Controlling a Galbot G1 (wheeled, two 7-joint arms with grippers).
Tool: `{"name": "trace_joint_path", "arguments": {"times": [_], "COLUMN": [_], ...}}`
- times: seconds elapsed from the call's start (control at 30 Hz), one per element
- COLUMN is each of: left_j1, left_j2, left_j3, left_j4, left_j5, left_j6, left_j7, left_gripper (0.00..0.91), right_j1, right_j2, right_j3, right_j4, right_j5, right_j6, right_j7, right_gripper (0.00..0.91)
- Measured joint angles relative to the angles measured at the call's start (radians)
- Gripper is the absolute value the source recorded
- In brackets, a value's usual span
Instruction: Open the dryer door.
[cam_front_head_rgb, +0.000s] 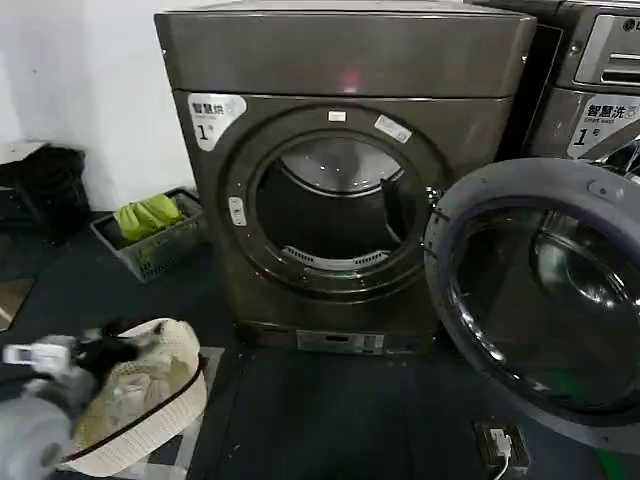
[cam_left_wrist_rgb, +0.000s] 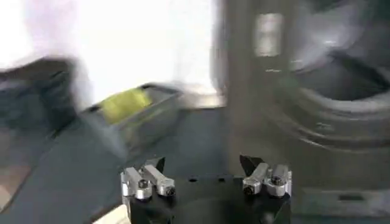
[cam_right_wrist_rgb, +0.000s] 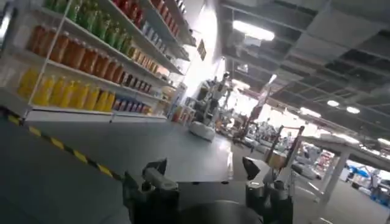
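Both grippers gape empty, left (cam_left_wrist_rgb: 206, 178) low, right (cam_right_wrist_rgb: 206, 178) facing shelves; the swung-wide door (cam_front_head_rgb: 540, 300) could catch a passing arm.

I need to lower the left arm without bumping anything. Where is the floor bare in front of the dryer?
Bare dark floor lies right before the dryer, between the laundry basket and the swung-open dryer door. Crowded: at left the left gripper, open, hovers by the basket, with a grey crate behind; at right the door and a floor socket.
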Motion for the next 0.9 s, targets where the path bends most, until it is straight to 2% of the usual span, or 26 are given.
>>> {"name": "trace_joint_path", "arguments": {"times": [0.3,0.77,0.9], "left_j1": [0.035,0.092,0.092], "left_j2": [0.049,0.103,0.121], "left_j3": [-0.137,-0.236,-0.23], "left_j4": [0.117,0.272,0.297], "left_j5": [-0.397,-0.902,-1.066], "left_j6": [0.0,-0.001,-0.002], "left_j7": [-0.328,-0.719,-0.781], "left_gripper": [0.907,0.907,0.907], "right_j1": [-0.001,0.002,0.002], "right_j2": [0.009,0.022,0.028], "right_j3": [-0.016,-0.036,-0.044], "right_j4": [0.008,0.021,0.021], "right_j5": [-0.002,0.006,0.007], "right_j6": [0.008,0.029,0.043], "right_j7": [-0.004,-0.011,-0.023], "right_gripper": [0.907,0.907,0.907]}}
